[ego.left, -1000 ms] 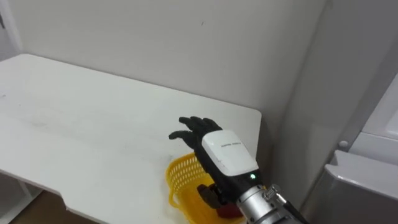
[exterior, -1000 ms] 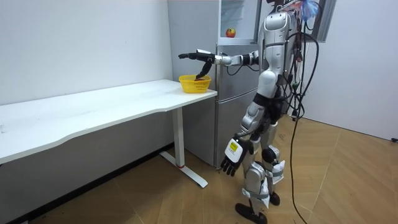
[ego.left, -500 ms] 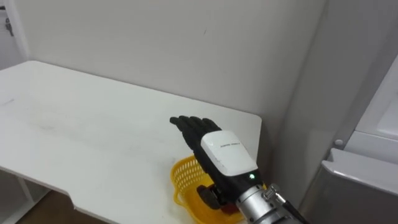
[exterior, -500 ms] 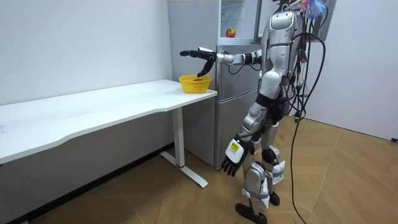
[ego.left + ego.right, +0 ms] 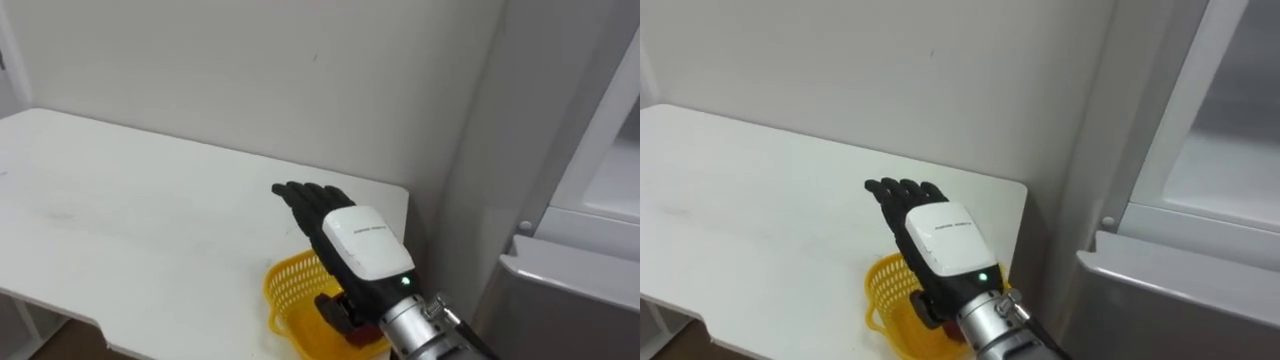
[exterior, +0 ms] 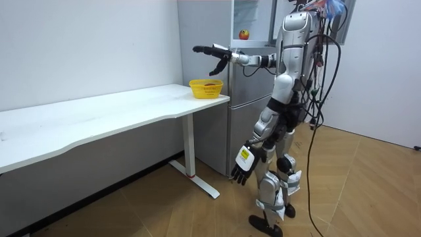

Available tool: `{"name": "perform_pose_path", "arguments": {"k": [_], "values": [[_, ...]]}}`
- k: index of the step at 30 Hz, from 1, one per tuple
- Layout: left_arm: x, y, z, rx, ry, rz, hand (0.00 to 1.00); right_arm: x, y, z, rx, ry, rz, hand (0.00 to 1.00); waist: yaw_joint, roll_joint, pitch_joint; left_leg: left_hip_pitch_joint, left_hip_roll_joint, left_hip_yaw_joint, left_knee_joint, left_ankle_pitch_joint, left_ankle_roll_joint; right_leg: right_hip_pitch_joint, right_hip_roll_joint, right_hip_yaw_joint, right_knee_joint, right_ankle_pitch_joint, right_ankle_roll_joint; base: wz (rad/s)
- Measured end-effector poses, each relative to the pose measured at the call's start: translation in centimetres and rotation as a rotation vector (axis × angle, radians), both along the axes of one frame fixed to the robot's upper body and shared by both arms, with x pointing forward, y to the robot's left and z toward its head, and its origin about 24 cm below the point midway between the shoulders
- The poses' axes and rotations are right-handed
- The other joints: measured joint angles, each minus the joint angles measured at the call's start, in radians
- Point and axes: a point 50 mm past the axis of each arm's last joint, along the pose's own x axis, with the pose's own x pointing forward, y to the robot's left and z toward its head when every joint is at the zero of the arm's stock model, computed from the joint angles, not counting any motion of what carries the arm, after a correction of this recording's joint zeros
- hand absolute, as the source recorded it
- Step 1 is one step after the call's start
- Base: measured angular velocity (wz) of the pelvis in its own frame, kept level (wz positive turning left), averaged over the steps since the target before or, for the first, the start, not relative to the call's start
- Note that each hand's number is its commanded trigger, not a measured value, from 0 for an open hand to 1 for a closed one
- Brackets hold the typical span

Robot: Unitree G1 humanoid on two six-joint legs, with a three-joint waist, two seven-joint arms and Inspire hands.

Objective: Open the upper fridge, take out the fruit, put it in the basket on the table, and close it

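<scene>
Lifted higher, right robot hand (image 5: 350,240) hovers above 1 yellow basket (image 5: 288,285).

My long white bench (image 5: 120,200) stands against the wall, and its right end is just beside the fridge (image 6: 247,99). A yellow basket (image 5: 285,282) sits upright on the bench top at that right end, close to the edge.

Yellow basket (image 5: 285,290); white table (image 5: 150,210); black-and-white hand (image 5: 350,240)

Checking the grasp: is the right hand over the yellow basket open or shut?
Open: the right hand has its fingers stretched straight above the yellow basket, curled round nothing.
</scene>
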Motion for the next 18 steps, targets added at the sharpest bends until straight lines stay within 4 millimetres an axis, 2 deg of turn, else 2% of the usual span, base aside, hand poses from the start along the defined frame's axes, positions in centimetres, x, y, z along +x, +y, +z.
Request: {"name": "perform_pose_path", "arguments": {"k": [4, 8, 12, 14, 18], "values": [[-0.7, 0.1, -0.1, 0.014, 0.002, 0.008, 0.0, -0.5, -0.7, 1.2, 0.09, -0.03, -0.004, 0.0, -0.004, 0.006, 0.0027, 0.007, 0.0, 0.009, -0.007, 0.0, 0.001, -0.001, 0.001, 0.012, 0.0, 0.0, 0.0, -0.08], [-1.3, 0.1, -0.2, 0.017, 0.018, 0.012, 0.0, -1.6, -0.6, 2.1, 0.165, -0.067, 0.035, 0.0, -0.027, 0.01, 0.0022, 0.007, 0.002, 0.016, -0.01, -0.001, 0.001, -0.003, 0.002, 0.014, 0.0, 0.0, 0.0, -0.02], [-1.3, 0.0, -0.2, 0.014, 0.017, 0.012, 0.0, -2.5, -0.7, 3.7, 0.214, -0.128, 0.057, 0.0, -0.035, 0.016, -0.0036, -0.002, 0.005, 0.024, -0.009, -0.001, 0.001, -0.017, 0.003, 0.014, 0.004, 0.001, -0.002, -0.06], [-1.5, 0.0, -0.3, 0.014, 0.026, 0.015, 0.0, -2.7, -0.6, 4.0, 0.226, -0.141, 0.067, 0.0, -0.041, 0.025, -0.0098, 0.001, 0.005, 0.026, -0.008, -0.001, 0.001, -0.015, 0.003, 0.015, 0.004, 0.001, -0.002, -0.04], [-1.9, 0.0, -0.4, 0.014, 0.034, 0.018, 0.0, -3.0, -0.7, 4.6, 0.275, -0.142, 0.09, 0.0, -0.059, 0.045, -0.0087, 0.013, 0.009, 0.047, -0.013, -0.001, 0.001, -0.015, 0.004, 0.019, 0.005, 0.002, -0.003, -0.14]]}}
